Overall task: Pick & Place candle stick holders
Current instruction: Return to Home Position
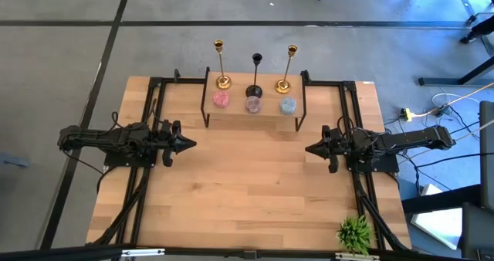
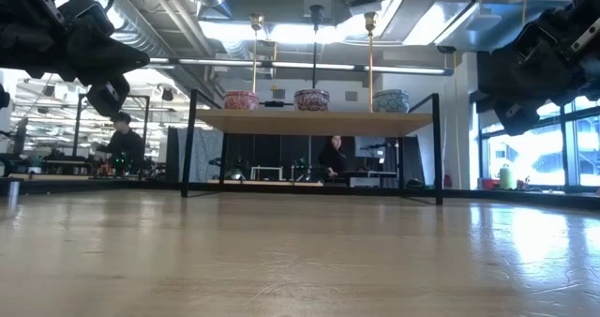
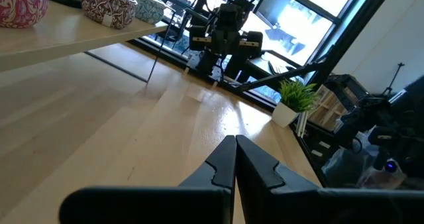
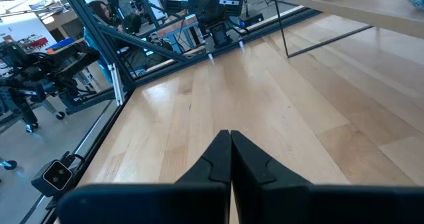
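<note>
Looking down, you are seeing the shelf [image 1: 255,122] carrying one gold stick [image 1: 222,82], the black stick [image 1: 254,91] and another gold stick [image 1: 283,85] at the back, with the pink holder [image 1: 221,99], purple holder [image 1: 253,104] and blue holder [image 1: 288,105] in front. Your left gripper [image 1: 191,144] and right gripper [image 1: 309,148] are hovering over the table's [image 1: 247,199] sides, fingers pressed together, empty.

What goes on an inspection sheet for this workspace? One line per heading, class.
Surface: wooden table, with a shelf at its far edge.
Job's things: gold stick, black stick, second gold stick, pink holder, purple holder and blue holder, all on the shelf.
Clutter: small green plant on the right corner farthest from the shelf.
Claws: left claw and right claw shut, empty, raised above the table.
Cables: yellow cable on the floor, right of the table.
Surroundings: two people beyond the table.
</note>
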